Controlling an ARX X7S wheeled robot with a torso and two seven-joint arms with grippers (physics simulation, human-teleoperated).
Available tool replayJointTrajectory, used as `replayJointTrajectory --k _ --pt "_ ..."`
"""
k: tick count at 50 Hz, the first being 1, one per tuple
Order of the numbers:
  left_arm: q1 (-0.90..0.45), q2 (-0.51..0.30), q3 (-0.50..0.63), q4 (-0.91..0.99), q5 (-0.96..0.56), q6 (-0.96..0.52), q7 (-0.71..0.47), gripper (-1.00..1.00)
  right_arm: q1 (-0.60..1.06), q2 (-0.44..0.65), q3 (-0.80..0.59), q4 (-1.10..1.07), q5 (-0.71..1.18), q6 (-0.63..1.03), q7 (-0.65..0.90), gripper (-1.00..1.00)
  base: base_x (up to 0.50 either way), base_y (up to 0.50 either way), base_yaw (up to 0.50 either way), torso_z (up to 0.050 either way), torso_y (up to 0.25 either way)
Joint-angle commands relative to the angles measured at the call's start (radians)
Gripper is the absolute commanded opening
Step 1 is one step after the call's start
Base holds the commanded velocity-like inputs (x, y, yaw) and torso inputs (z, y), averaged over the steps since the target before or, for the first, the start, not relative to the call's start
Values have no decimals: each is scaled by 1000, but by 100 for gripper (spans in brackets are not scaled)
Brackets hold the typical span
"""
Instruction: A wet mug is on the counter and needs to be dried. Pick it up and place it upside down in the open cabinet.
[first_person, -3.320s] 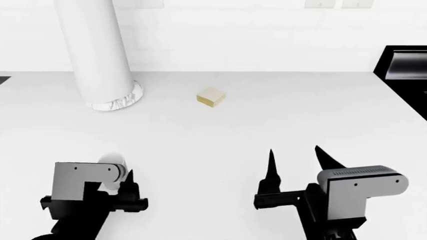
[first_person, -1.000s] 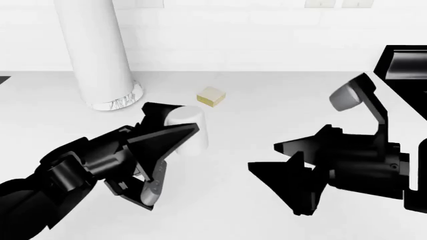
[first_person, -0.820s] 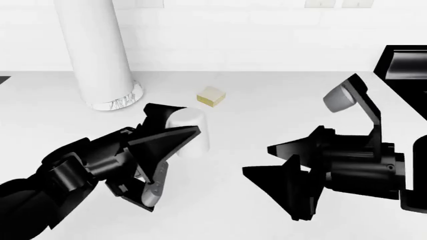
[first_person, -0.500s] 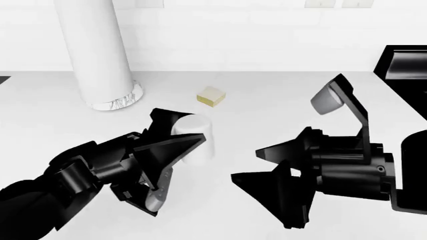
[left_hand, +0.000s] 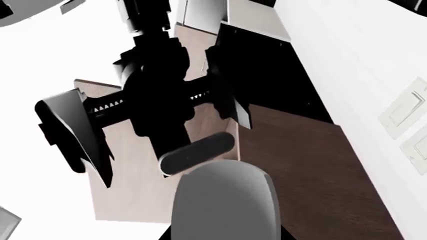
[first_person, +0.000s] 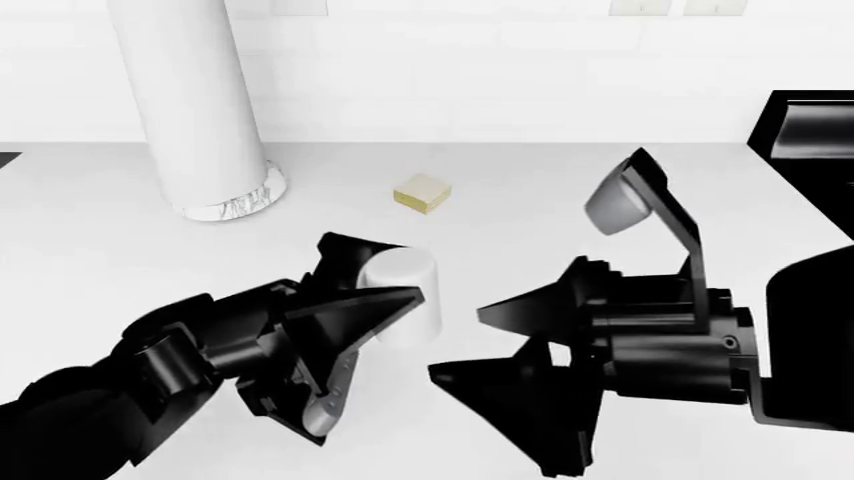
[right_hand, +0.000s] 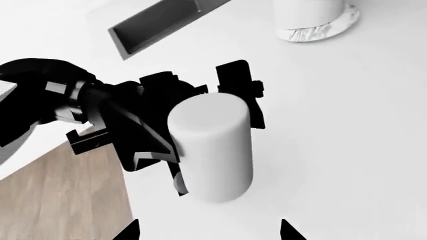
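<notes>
Left claw clamps mug | right claw spread beside it

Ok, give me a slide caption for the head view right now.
Left gripper holds the white mug above the counter while the open right gripper faces it.

Everything I see is flat, overexposed render light: the desk blows out to pure white with barely any shadows. Black arm parts lose all detail. Edges stay sharp, no blur or distortion.
</notes>
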Motion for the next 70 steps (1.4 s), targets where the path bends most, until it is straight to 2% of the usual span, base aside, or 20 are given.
replayJointTrajectory --k 1,70 --pt "15 16 -11 -9 -15 -2 -29 -100 2 -17 -11 -3 -21 -5 -22 100 0 0 0 0 0" --pt "82 90 -35 -10 -41 -23 -100 -100 -14 -22 -29 -24 -129 -36 -132 100 0 0 0 0 0"
